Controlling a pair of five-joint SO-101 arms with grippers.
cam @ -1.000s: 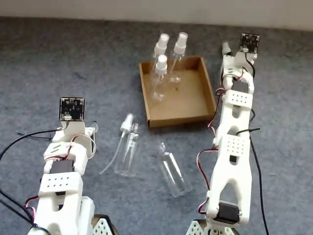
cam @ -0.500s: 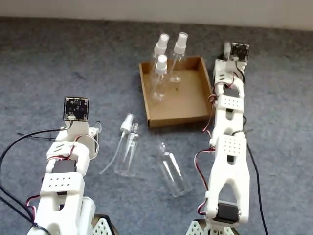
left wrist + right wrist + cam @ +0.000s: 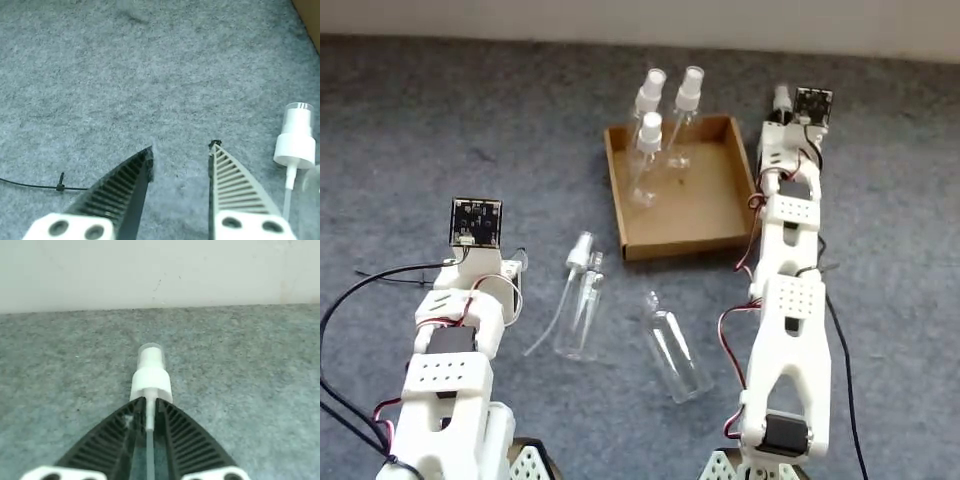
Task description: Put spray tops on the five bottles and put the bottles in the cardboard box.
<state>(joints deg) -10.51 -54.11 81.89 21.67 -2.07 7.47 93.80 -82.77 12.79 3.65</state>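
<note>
Setting: a robotics test bench, in a lab or a hobby room; cannot tell which.

Evidence:
- Two white plastic arms, left arm (image 3: 450, 350) and right arm (image 3: 790, 300), stand side by side on a counter (image 3: 470, 130) covered in grey carpet-like felt.
- Bare camera boards (image 3: 475, 222) sit on the wrists.
- Loose servo wires (image 3: 748, 255) run along the arms, and a thin black cable (image 3: 30, 185) with a tie lies on the felt.
- The left pincer (image 3: 182, 148) is ribbed printed plastic.
- A plain pale wall (image 3: 620, 15) stands behind.
</note>
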